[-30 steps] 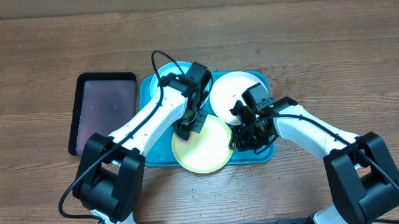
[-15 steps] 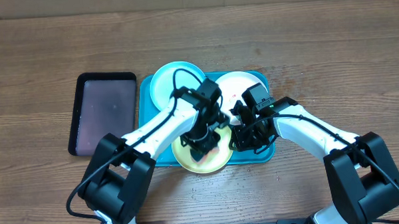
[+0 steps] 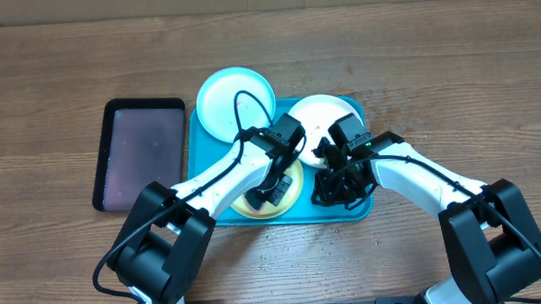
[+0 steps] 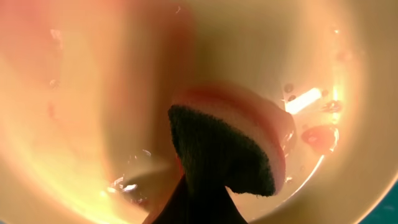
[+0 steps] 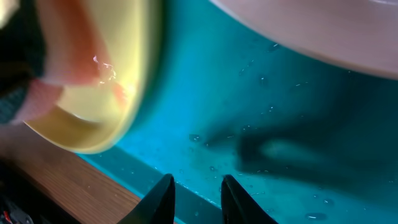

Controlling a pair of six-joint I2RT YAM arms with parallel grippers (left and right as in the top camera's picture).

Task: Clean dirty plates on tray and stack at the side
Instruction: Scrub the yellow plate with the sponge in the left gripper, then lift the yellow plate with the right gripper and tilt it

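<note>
The left gripper [image 3: 270,190] is seen clenched on a sponge [image 4: 231,140]. The sponge's pink body and dark scouring face are pressed down into the yellow-green plate [image 4: 93,112]. A red smear [image 4: 319,137] is seen on the wet plate surface just beside the sponge, with bright droplets scattered around it. This plate lies directly beneath the left gripper, at the near edge of the turquoise tray [image 3: 201,154].

The right gripper [image 5: 198,193] is held released, its two fingers parted with nothing between them, low over the wet tray floor. Whether the floor is touched cannot be told. The yellow-green plate is found just beside this gripper, on the side toward the left gripper. The white plate [image 3: 319,119], marked with small red specks, lies just beyond the right gripper in the tray's far corner.

The light cyan plate [image 3: 236,101] is placed beyond the left gripper, across the tray's far rim and partly over the table [image 3: 448,74]. A black tray [image 3: 140,152] rests on the table well apart from the left gripper, on its outer side.
</note>
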